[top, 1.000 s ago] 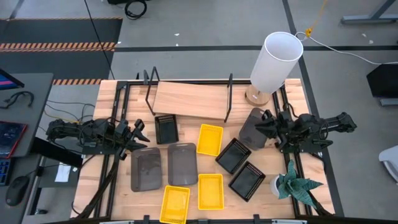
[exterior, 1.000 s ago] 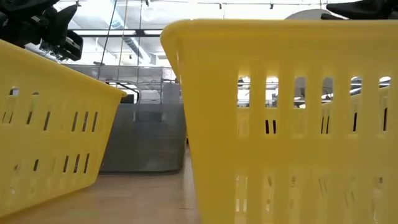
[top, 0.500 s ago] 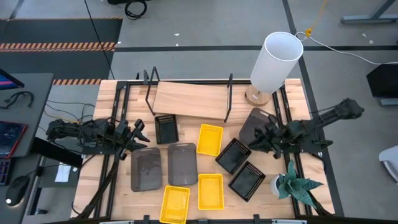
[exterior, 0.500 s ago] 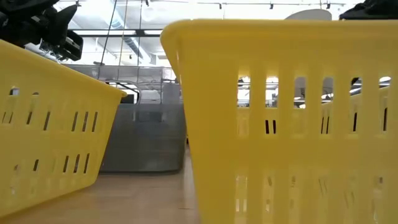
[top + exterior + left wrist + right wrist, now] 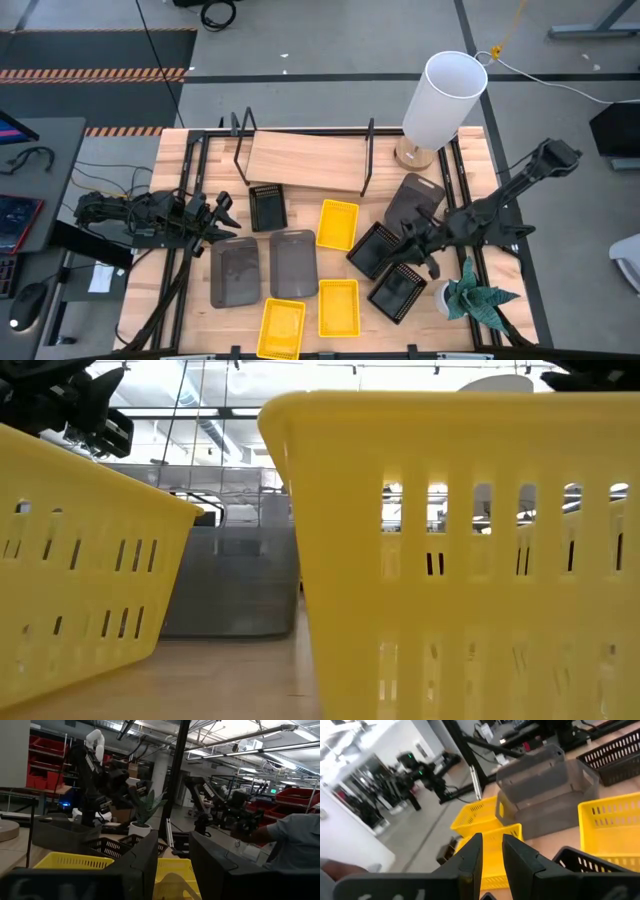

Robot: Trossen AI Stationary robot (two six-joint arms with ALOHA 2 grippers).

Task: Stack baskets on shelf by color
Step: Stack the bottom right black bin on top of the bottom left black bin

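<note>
Nine baskets lie loose on the table in front of the bare shelf point(image 5: 305, 160), and the right gripper point(image 5: 412, 248) hangs over two black baskets point(image 5: 376, 249), fingers slightly parted and holding nothing, while the left gripper point(image 5: 222, 215) waits partly open and unladen beside a grey basket point(image 5: 235, 271).

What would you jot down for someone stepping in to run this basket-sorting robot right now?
Left gripper: waiting at the table's left side, fingers apart, holding nothing.
Right gripper: over the two black baskets on the right, fingers slightly apart, nothing gripped.
Shelf: bare, no basket on it.
Baskets: a third black one in front of the shelf, three yellow, two grey mid-table, one grey by the lamp.
Done: nothing stacked. Left: everything.
</note>
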